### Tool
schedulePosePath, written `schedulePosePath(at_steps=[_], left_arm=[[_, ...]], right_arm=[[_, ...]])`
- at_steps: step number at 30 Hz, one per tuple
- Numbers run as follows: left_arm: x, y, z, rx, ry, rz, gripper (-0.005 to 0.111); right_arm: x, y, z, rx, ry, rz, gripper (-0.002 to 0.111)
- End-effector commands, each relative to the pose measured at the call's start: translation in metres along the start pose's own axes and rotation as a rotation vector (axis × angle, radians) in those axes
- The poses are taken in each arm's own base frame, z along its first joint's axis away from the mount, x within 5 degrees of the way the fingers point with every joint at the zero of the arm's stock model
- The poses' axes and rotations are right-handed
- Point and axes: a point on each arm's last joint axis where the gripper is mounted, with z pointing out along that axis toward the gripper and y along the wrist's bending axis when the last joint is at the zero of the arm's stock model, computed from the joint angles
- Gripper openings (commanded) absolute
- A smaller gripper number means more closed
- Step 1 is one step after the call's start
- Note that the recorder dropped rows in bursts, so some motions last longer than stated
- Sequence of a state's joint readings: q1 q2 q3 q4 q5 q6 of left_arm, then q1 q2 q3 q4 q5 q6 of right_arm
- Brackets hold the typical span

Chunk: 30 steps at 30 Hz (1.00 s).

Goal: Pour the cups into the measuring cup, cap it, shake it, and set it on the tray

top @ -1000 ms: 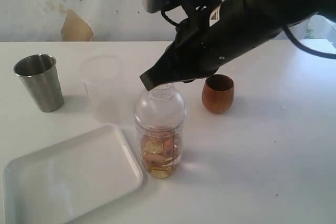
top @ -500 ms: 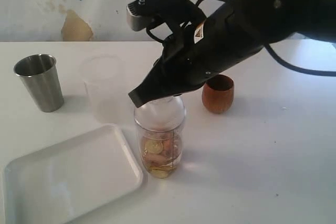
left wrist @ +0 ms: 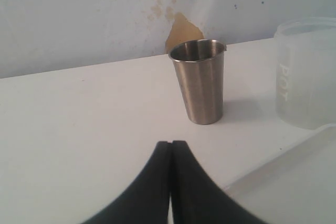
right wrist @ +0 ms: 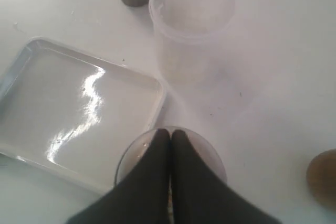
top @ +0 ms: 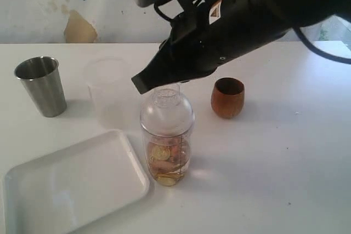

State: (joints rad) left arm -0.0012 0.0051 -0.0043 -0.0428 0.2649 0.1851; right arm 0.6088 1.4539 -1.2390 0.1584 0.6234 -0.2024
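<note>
Hovering with empty right fingers pressed together just above the capped measuring cup, the arm could clip its dome and topple it onto the counter.

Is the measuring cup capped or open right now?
Capped: a clear domed lid sits on top of the measuring cup, which stands upright.

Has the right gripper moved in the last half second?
Yes. The right gripper has risen: its shut fingers overlapped the top of the measuring cup's cap before, and now the cap's spout shows clear below them.
</note>
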Motion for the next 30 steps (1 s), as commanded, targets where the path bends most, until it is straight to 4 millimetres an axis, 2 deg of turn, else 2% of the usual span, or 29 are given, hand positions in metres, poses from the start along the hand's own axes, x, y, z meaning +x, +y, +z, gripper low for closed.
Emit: schedulePosePath(at_steps=[1, 7, 11, 17, 23, 25, 26, 28, 30], left_arm=[[0.0, 0.0, 0.0, 0.0, -0.01, -0.002, 0.0], [0.0, 0.0, 0.0, 0.0, -0.01, -0.002, 0.0], [0.0, 0.0, 0.0, 0.0, -0.01, -0.002, 0.0], [0.0, 0.0, 0.0, 0.0, -0.01, -0.002, 0.0], [0.0, 0.0, 0.0, 0.0, -0.01, -0.002, 0.0], [0.0, 0.0, 0.0, 0.0, -0.01, -0.002, 0.0], [0.0, 0.0, 0.0, 0.0, -0.01, -0.002, 0.0], [0.0, 0.0, 0.0, 0.0, -0.01, -0.002, 0.0], [0.0, 0.0, 0.0, 0.0, -0.01, -0.002, 0.0]], right_arm=[[-0.001, 0.002, -0.006, -0.006, -0.022, 0.001, 0.0], [0.027, 0.003, 0.02, -0.013, 0.085, 0.008, 0.0], [0.028, 0.002, 0.024, -0.009, 0.08, 0.006, 0.0], [0.014, 0.002, 0.005, 0.006, -0.036, 0.003, 0.0], [0.0, 0.004, -0.032, 0.03, -0.183, -0.054, 0.003], [0.0, 0.005, -0.04, 0.03, -0.189, -0.071, 0.014], [0.0, 0.005, -0.044, 0.029, -0.191, -0.072, 0.025], [0.0, 0.005, -0.049, 0.03, -0.205, -0.073, 0.052], [-0.001, 0.005, -0.052, 0.031, -0.215, -0.073, 0.086]])
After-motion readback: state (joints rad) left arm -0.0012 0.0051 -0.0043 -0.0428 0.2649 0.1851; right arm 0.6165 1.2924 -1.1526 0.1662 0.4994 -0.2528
